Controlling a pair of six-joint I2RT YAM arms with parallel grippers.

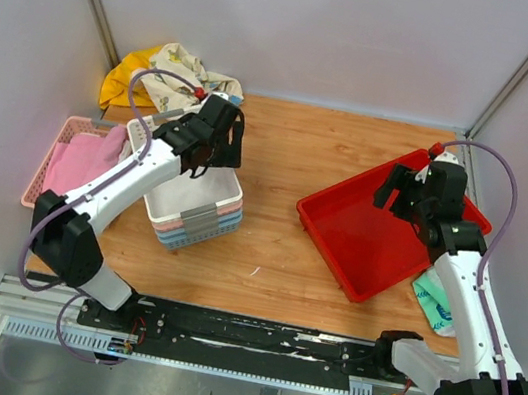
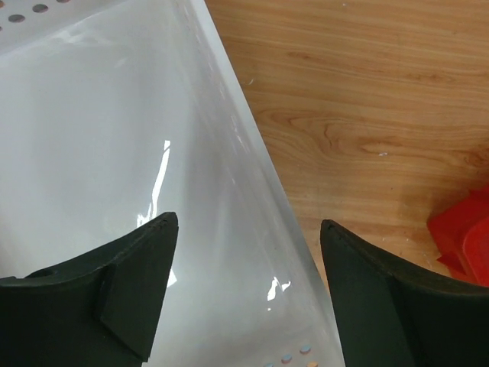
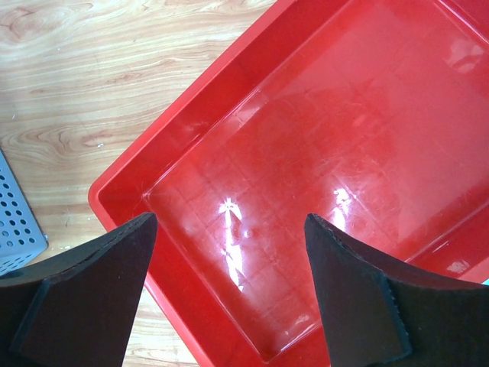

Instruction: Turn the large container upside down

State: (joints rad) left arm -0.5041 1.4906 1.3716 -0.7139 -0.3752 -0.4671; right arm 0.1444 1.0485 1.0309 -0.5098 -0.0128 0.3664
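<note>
Left gripper (image 2: 248, 229) and right gripper (image 3: 229, 222) both point down, jaws spread wide apart.

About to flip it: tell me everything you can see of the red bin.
The red bin is a shallow rectangular tray of glossy plastic, with a faint grid showing through its floor. It sits open side up and empty, angled on the right of the table. A green-and-white item lies at its near corner. The right fingers hover open above it.

One large container (image 1: 352, 231), three stacked baskets (image 1: 192, 214), one pink basket (image 1: 59, 138), one pink cloth (image 1: 82, 162), one yellow cloth (image 1: 121, 84), one patterned cloth (image 1: 185, 78).
</note>
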